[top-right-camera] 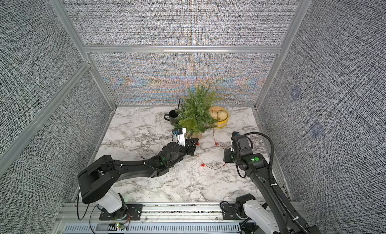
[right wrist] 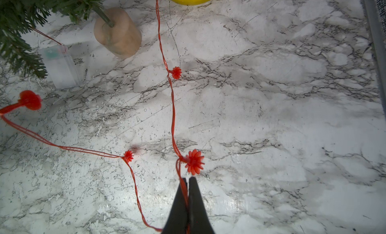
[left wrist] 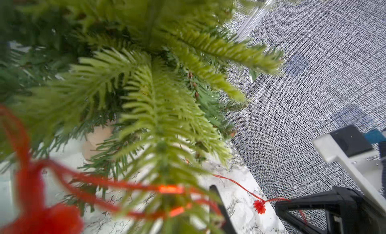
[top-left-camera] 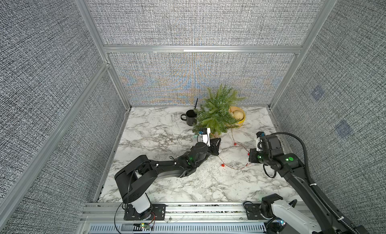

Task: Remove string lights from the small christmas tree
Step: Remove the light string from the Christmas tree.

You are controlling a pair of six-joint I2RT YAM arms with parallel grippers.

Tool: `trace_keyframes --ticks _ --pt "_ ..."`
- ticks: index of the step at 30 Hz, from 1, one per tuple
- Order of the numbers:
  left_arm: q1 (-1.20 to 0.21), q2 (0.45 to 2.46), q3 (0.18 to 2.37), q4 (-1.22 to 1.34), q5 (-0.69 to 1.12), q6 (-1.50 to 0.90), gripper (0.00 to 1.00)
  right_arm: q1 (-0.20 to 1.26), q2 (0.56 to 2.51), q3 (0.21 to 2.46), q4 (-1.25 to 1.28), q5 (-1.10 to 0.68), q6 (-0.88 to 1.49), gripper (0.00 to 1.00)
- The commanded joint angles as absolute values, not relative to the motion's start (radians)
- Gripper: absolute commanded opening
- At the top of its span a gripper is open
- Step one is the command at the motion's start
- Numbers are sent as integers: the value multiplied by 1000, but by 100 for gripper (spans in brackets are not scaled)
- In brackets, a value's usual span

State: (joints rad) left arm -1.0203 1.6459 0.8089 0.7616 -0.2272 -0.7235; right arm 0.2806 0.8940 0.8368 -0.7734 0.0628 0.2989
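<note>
Both top views: bright, even light; soft shadows; rainbow moiré on grey woven back wall (top-left-camera: 194, 80); edges bowed. Left wrist: thin red wire with red bulbs (left wrist: 31, 180) heavily blurred. Right wrist: glare on white marble tabletop (right wrist: 158, 197).

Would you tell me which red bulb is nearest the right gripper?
The bulb directly ahead of the right gripper, which pinches the string lights; the others lie farther off.

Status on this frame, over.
Right pincer shut on string lights. Left pincer at tree, state unclear. Lights partly on table, partly in branches. Mug, bowl beside tree.
</note>
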Motion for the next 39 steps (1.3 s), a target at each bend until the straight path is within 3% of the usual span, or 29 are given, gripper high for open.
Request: trace_keyframes --ticks 1,13,39 --pt "-1020 1641 787 765 -262 -754 13 280 894 839 -758 52 298 0" --pt "-1021 1532 742 694 -269 -716 0 281 915 834 -731 51 296 0" --pt "-1011 1113 812 229 -480 -500 0 298 986 862 -665 29 311 0"
